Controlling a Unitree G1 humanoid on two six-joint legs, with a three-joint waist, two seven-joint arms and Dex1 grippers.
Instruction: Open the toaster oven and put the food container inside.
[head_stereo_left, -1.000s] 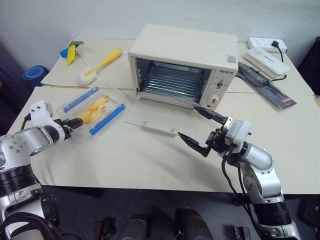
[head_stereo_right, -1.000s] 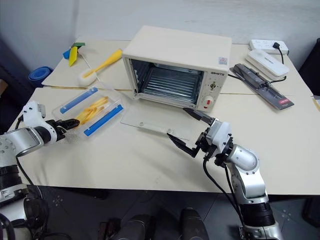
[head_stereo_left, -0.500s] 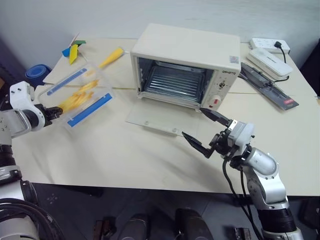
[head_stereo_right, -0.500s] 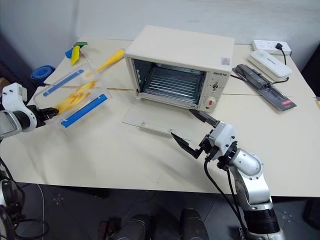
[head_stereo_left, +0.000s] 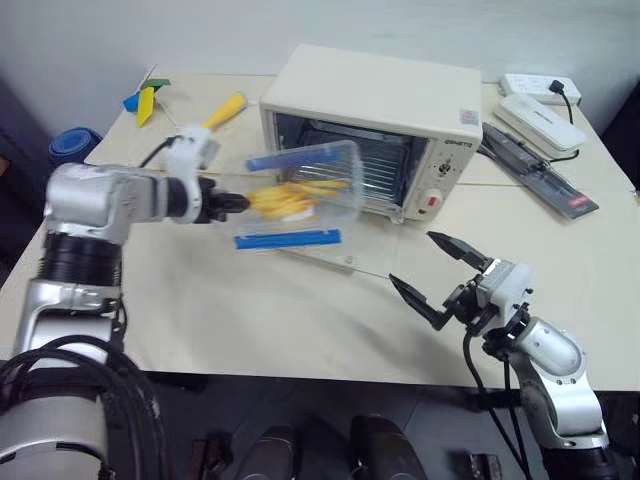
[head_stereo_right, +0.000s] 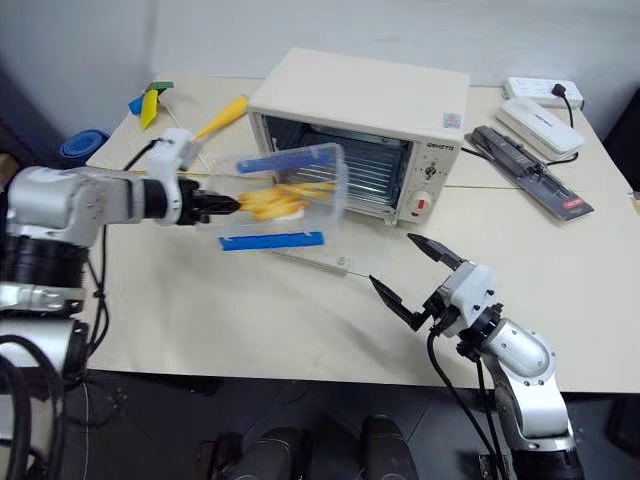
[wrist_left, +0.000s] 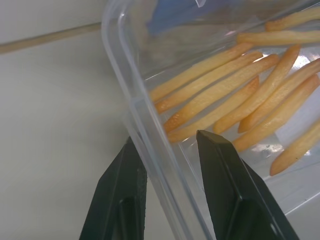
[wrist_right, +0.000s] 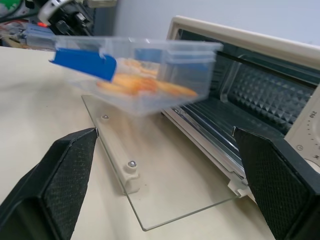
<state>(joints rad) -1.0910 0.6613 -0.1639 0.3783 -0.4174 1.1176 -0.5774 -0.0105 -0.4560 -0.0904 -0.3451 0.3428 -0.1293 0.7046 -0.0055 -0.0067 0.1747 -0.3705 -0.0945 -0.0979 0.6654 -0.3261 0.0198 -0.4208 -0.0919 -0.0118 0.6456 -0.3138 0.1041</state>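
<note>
Left gripper (wrist_left: 167, 165): two black fingers clamped on the near short wall of the clear shallow rectangular plastic food container (head_stereo_left: 300, 195) with blue clip strips and yellow fries inside; one finger lies outside the wall, the other inside it.

Food container: held in the air, tilted, above the lowered glass door (head_stereo_left: 330, 255) and just in front of the oven mouth; its far end overlaps the opening in the head views, but whether it has crossed the threshold cannot be told.

Toaster oven (head_stereo_left: 370, 125): cream-white boxy countertop oven at the far middle of the table (head_stereo_left: 250, 310); its door lies folded down flat towards the near side, and the wire rack (wrist_right: 250, 95) inside is bare.

Right gripper (head_stereo_left: 437, 273): black fingers spread wide, grasping nothing, poised over the table near and to the right of the door, apart from it.

Done: oven opened; container picked up and brought to the opening.

Left: by judgement, level the container, slide it onto the rack, and let go; closing the door is not asked.

Bystander: yellow-handled white brush (head_stereo_left: 222, 110), far left, untouched.
</note>
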